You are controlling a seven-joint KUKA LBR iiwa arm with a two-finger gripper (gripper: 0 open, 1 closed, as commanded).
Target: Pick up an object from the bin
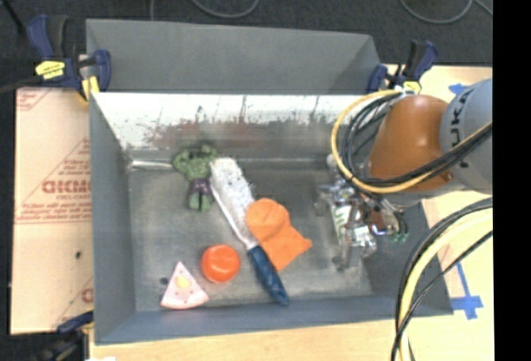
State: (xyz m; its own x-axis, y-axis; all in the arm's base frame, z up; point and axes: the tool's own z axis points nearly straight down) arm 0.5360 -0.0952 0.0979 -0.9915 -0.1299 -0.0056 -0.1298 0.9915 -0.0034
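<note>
Five items lie on the floor of the bin (pixel 112 210).
- Green figure (pixel 195 173): rear left, lying flat.
- Brush (pixel 236 202): white bristles, blue handle, lying diagonally from the figure toward the front.
- Orange lump (pixel 274 231): touching the brush's right side.
- Orange ball (pixel 221 263) and pink wedge (pixel 182 289): front left, just beside each other.

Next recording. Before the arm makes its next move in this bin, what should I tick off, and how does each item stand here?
1. Gripper inside the bin, near its right wall: ok.
2. Gripper carrying nothing: cannot tell.
3. A thing under the gripper: not ok; it seems to be over bare floor.
4. Nearest candidate reachable: ok; the orange cloth-like thing lies just left of the gripper.
5. Candidate free of neighbours: not ok; the white brush with the blue handle lies against its left edge.
6. Other things out of the way: ok; the green figure, orange ball and pink wedge lie farther left.
</note>
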